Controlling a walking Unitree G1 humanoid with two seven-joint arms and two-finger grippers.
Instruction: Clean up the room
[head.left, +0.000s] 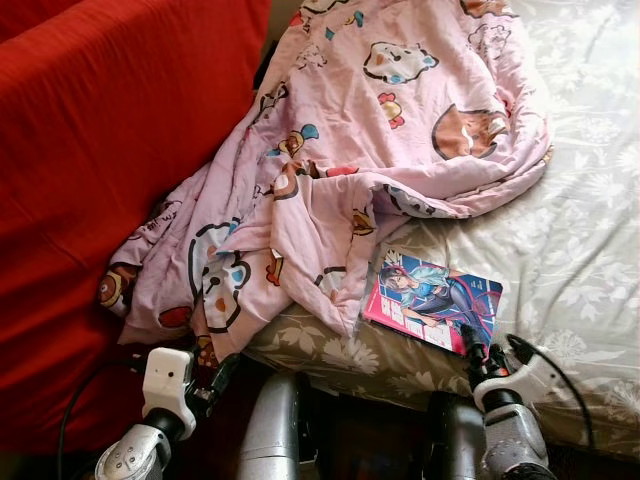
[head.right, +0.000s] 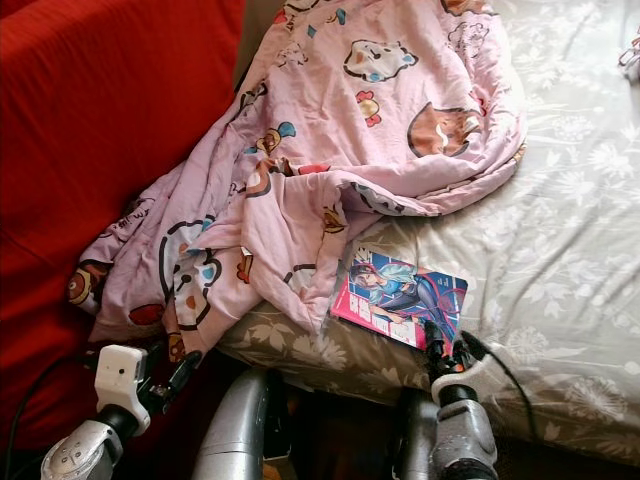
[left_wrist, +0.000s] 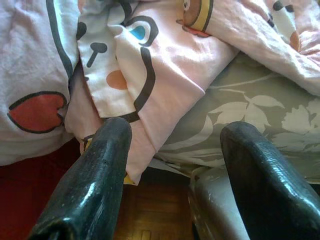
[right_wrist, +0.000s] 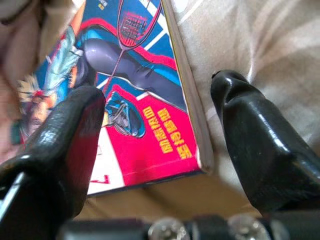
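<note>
At the left of the head views a red fabric sofa back (head.left: 110, 150) fills the frame's left third. Beside it, the pink cartoon-printed cotton quilt (head.left: 380, 130) spills from upper centre down to lower left, its corner hanging over the edge of the bed with the grey floral sheet (head.left: 590, 250).

The left gripper (left_wrist: 172, 165) sits at the lower left, below that hanging corner. Its fingers stand wide apart and hold nothing.

At lower centre-right lies the glossy comic book with the red and blue cover (head.left: 432, 300), flat on the sheet, just beside the quilt's fold.

The right gripper (right_wrist: 160, 150) is at the book's near edge. Its fingers are spread wide, one over the cover, one over the sheet beside the spine, holding nothing.

The step in hand appears to be picking up the book. The outer finger should slide under the spine edge before closing, since a thin flat book offers little purchase. The lift should draw towards the robot without dragging the quilt.
</note>
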